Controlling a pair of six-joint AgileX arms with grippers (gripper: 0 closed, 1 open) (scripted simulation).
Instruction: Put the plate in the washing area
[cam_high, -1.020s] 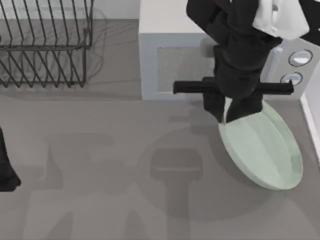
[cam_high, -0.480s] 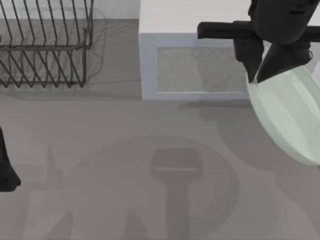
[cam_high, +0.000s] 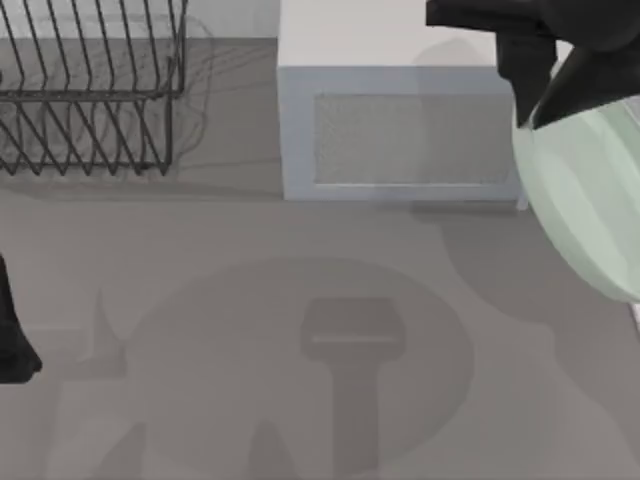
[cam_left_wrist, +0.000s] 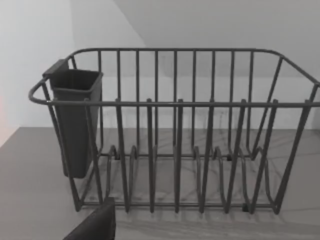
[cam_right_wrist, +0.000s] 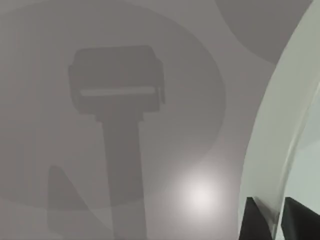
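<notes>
The pale mint-green plate (cam_high: 585, 200) hangs tilted, lifted off the table at the top view's right edge, in front of the microwave's right end. My right gripper (cam_high: 530, 118) is shut on the plate's far rim. In the right wrist view its two dark fingers (cam_right_wrist: 254, 220) pinch the plate's rim (cam_right_wrist: 270, 150) from both sides, high above the grey tabletop. A thin white strip of the washing area (cam_high: 634, 314) peeks out just below the plate at the right edge. My left arm (cam_high: 12, 345) is parked at the table's left edge.
A black wire dish rack (cam_high: 90, 90) stands at the back left, and the left wrist view faces it (cam_left_wrist: 175, 135) with its dark cutlery cup (cam_left_wrist: 75, 120). The grey-white microwave (cam_high: 400, 130) stands at the back centre. Arm shadows lie on the grey table (cam_high: 250, 240).
My right gripper has carried the plate up and to the right, from the table in front of the microwave to the right edge. The left arm has not moved.
</notes>
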